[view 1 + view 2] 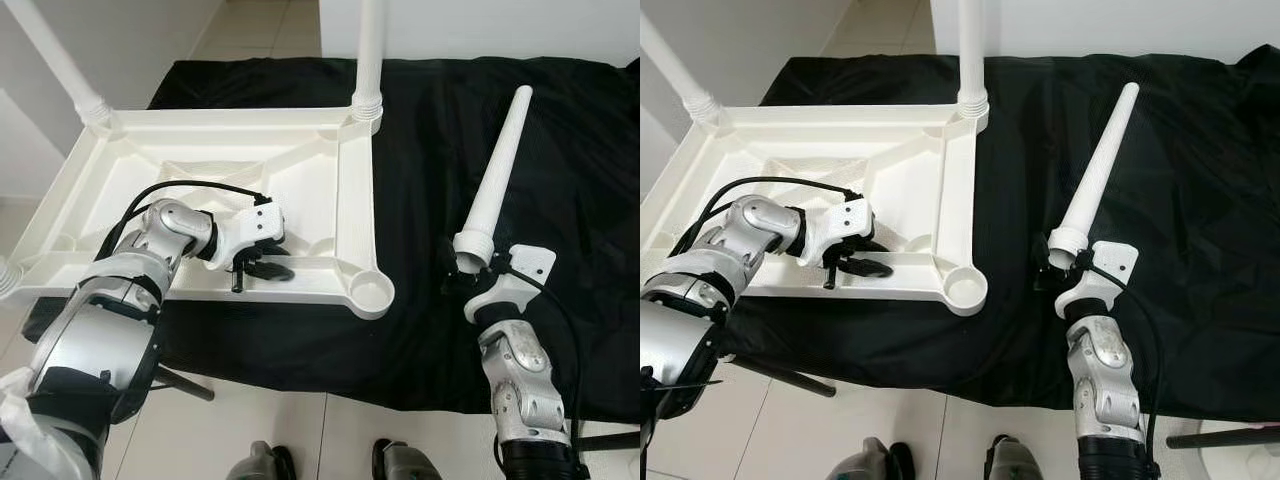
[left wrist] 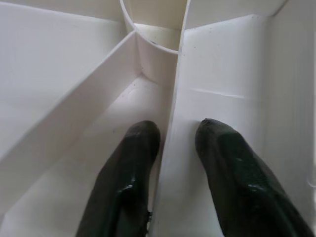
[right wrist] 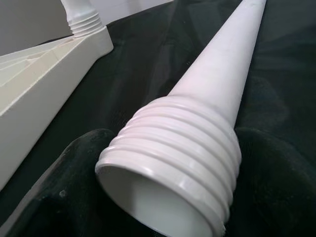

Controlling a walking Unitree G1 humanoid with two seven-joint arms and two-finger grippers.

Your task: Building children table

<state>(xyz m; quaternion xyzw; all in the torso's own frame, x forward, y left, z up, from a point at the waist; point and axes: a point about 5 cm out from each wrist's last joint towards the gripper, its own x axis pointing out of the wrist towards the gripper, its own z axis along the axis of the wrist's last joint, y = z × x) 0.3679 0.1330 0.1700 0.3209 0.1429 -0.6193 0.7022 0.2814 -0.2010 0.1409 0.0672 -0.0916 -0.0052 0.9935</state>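
A white plastic table top (image 1: 210, 165) lies upside down on a black cloth. White legs stand screwed into its far left corner (image 1: 62, 62) and far right corner (image 1: 369, 55). The near right corner socket (image 1: 372, 291) is open and holds nothing. My left gripper (image 1: 262, 270) rests on the near rail, its black fingers (image 2: 133, 163) partly open either side of a thin rib (image 2: 170, 98) that runs to a round socket. To the right, my right gripper (image 1: 470, 266) is shut on the threaded end (image 3: 173, 158) of a loose tapered leg (image 1: 497, 165), which points away over the cloth.
The black cloth (image 1: 560, 180) covers the work surface, with its near edge just before my arms. Pale tiled floor (image 1: 300, 440) and my feet show below. A dark rod (image 1: 185, 385) sticks out under the cloth at the near left. A white wall stands behind.
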